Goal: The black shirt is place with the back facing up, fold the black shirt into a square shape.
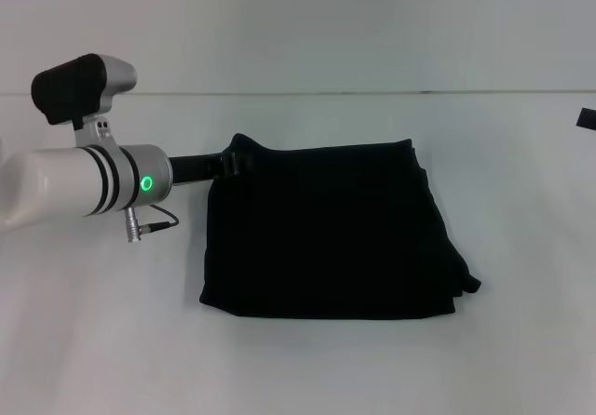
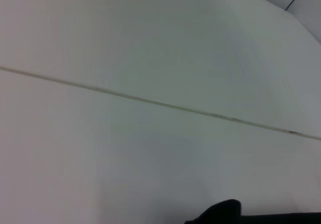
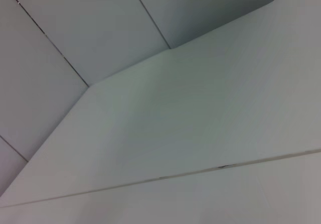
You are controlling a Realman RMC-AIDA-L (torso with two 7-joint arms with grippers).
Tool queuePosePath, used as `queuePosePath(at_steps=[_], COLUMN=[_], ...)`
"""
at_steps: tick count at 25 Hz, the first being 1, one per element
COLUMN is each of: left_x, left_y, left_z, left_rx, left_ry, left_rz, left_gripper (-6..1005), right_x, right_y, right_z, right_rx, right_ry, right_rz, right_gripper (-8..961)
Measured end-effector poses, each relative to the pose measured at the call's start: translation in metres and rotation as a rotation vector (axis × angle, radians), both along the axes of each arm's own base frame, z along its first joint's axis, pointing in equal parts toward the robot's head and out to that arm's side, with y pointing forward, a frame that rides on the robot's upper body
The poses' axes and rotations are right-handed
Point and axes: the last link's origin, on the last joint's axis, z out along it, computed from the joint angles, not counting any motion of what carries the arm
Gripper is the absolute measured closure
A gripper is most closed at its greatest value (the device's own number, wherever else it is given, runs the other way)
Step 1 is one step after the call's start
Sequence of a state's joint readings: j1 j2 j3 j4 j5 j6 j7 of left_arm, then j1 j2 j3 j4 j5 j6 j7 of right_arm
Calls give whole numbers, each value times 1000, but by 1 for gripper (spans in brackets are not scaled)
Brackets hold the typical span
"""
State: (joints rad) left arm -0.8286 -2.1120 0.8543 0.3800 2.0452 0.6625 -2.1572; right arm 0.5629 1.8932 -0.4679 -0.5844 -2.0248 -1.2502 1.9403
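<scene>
Now the black shirt (image 1: 326, 234) lies folded in a rough square on the white worktop (image 1: 307, 368). My left end effector (image 1: 233, 162) touches its far left corner (I cannot tell if it grips). My right end effector (image 1: 586, 118) waits at the right edge.

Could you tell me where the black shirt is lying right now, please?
In the head view the shirt lies folded at the middle of the white table, with the left hand at its far left corner.
</scene>
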Motion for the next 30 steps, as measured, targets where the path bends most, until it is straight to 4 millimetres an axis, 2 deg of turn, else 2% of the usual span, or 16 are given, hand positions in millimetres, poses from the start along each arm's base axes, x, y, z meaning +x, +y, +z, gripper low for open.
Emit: queuePosePath(at_steps=[8, 13, 30], left_x=[-2, -4, -4], left_y=[2, 3, 5], left_z=[5, 7, 12], left_rx=[15, 20, 33], left_ry=[-4, -7, -6], left_rz=[9, 15, 11], left_gripper=[822, 967, 961], right_x=[-1, 0, -1], right_y=[0, 0, 0], right_z=[-2, -2, -3], right_rx=[-2, -2, -2], right_ry=[2, -1, -2], right_rz=[2, 4, 7], right_gripper=[224, 224, 226])
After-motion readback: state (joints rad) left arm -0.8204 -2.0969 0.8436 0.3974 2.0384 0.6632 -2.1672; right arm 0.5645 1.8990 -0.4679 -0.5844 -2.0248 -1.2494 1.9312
